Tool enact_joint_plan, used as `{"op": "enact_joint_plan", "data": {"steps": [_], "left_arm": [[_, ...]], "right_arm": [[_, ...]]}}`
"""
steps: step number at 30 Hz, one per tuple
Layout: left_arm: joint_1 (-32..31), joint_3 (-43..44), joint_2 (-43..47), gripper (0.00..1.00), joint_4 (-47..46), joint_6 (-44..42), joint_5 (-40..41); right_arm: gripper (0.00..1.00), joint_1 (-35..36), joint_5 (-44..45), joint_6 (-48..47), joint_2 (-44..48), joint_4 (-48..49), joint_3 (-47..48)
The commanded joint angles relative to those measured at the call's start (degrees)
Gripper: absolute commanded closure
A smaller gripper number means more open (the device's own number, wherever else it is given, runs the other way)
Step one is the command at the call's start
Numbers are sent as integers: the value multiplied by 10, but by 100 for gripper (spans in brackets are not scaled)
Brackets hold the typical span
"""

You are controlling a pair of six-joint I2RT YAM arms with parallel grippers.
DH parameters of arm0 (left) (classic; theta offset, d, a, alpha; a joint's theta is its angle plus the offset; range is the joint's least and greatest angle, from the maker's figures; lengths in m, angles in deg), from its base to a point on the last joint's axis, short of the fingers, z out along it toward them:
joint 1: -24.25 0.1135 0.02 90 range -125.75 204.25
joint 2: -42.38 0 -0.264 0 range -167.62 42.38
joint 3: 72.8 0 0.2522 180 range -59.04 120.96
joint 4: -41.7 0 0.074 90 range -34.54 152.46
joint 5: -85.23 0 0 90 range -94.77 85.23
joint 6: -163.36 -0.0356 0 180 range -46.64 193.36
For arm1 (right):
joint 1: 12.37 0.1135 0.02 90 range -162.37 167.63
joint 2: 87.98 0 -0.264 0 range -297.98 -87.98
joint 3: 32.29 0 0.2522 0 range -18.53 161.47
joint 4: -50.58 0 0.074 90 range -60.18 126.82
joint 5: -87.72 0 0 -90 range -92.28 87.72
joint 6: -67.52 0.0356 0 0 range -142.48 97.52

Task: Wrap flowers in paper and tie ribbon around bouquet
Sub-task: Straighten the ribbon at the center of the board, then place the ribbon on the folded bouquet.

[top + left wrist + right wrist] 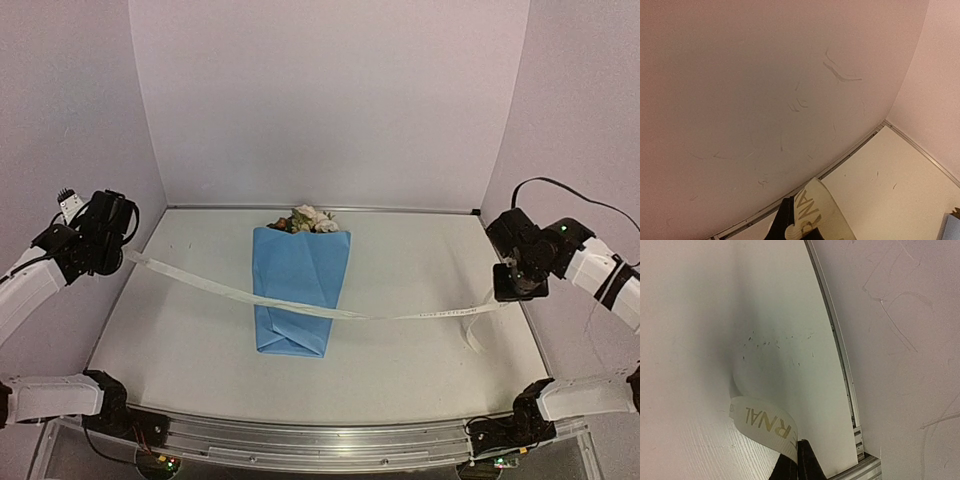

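The bouquet (298, 290) lies in the middle of the table, a folded light-blue paper (290, 265) bundle with the flowers' (305, 219) cream and rust blooms showing at its far end. The cream ribbon (400, 314) hangs in a shallow sag across the bundle's lower part from side to side. My left gripper (120, 252) is shut on the ribbon's left end, raised by the left wall. The left wrist view shows that printed end (822, 210) pinched at my left gripper (792, 222). My right gripper (518, 292) is shut on the ribbon's right end (762, 422), which curls out of the gripper (797, 460).
Pale walls enclose the white table (420, 250) at the back, left and right. A metal rail (320, 440) runs along the near edge between the arm bases. A corner of the blue paper (952, 227) shows at the left wrist view's lower right.
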Motion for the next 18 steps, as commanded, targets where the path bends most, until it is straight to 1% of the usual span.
{"op": "enact_joint_plan", "data": {"steps": [1, 4, 5, 6, 7, 13, 15, 18], "left_arm": [[24, -49, -9, 100, -13, 37, -39], [60, -84, -24, 100, -34, 58, -74], [72, -93, -29, 100, -41, 64, -86], [80, -102, -36, 100, -47, 70, -95], [88, -109, -41, 100, -51, 75, -101], [129, -138, -61, 100, -68, 99, -133], [132, -145, -63, 100, -66, 115, -140], [133, -155, -65, 100, -60, 142, -145]], "right_arm": [[97, -1, 8, 50, -18, -5, -49], [94, -1, -10, 99, -37, 42, -90], [91, -2, -13, 115, -43, 60, -102], [85, -3, -14, 128, -46, 76, -116], [82, -4, -17, 139, -49, 91, -126], [77, -40, -45, 189, -61, 145, -171], [73, -51, -62, 196, -59, 163, -185], [62, -53, -83, 166, -70, 185, -179]]}}
